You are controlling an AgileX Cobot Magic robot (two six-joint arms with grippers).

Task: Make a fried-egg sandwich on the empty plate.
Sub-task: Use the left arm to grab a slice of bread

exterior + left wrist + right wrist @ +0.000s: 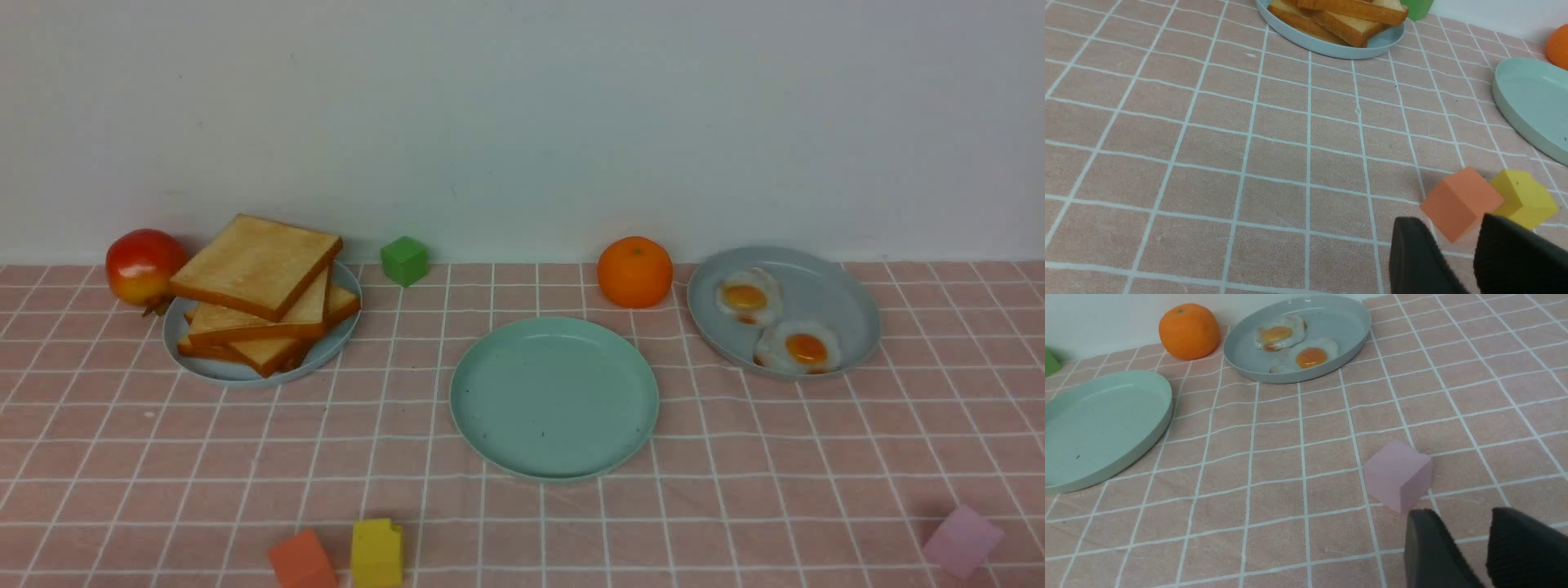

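Front view: for first step, I judge, the left gripper point(1443, 222), parted and without load, should pinch only the top toast point(257, 265) by its crusts, level and gently. From this gripper, toast lies toward eleven o'clock, well apart; plate point(555, 398) toward one o'clock, bare.

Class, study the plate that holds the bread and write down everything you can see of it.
The bread plate is round and shallow, pale grey-blue, with a low raised rim and a smooth, slightly shiny surface that looks like plastic or glazed ceramic. It stands upright, flat on the checked tablecloth, at the robot's left. A loose pile of toast slices covers most of it, so much of its inside is hidden. A red and yellow fruit sits close by its far left edge; whether they touch is unclear.
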